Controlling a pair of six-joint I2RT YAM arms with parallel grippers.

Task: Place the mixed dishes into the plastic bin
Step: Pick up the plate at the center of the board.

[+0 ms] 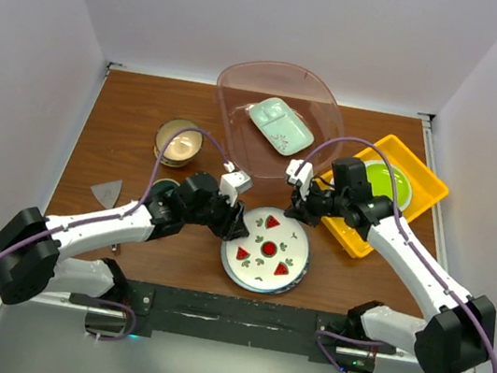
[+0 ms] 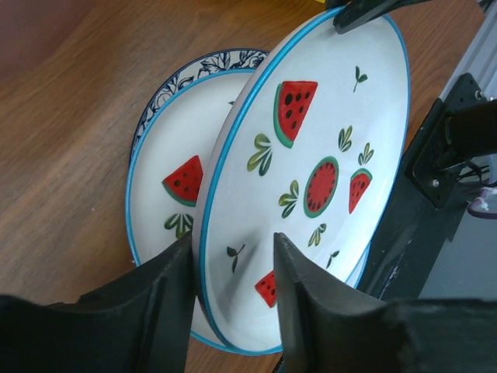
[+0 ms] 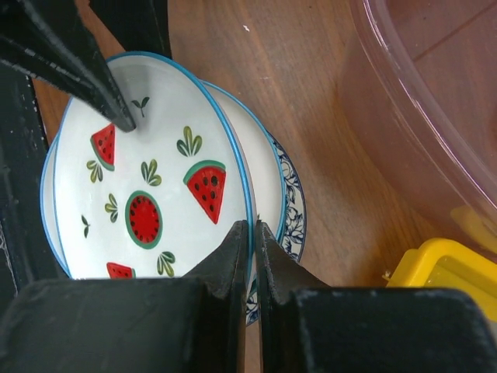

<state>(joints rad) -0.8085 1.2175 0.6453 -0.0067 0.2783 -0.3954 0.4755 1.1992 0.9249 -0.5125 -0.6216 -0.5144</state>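
Note:
A white plate with red watermelon slices (image 1: 267, 246) is tilted up off a stack near the front edge. Under it lie a second watermelon plate (image 2: 167, 155) and a blue floral plate (image 3: 289, 183). My right gripper (image 3: 253, 225) is shut on the raised plate's right rim. My left gripper (image 2: 233, 237) straddles the back-left rim, jaws open with a gap on the inner side. The pinkish-clear plastic bin (image 1: 324, 99) stands at the back centre and holds a pale mint divided tray (image 1: 280, 125). A tan bowl (image 1: 178, 142) sits left of the bin.
A yellow tray (image 1: 418, 190) with a lime-green plate (image 1: 386, 182) stands at the right, close to my right arm. A grey wedge (image 1: 108, 191) lies at the left. A dark round thing (image 1: 165, 190) is partly hidden behind my left arm.

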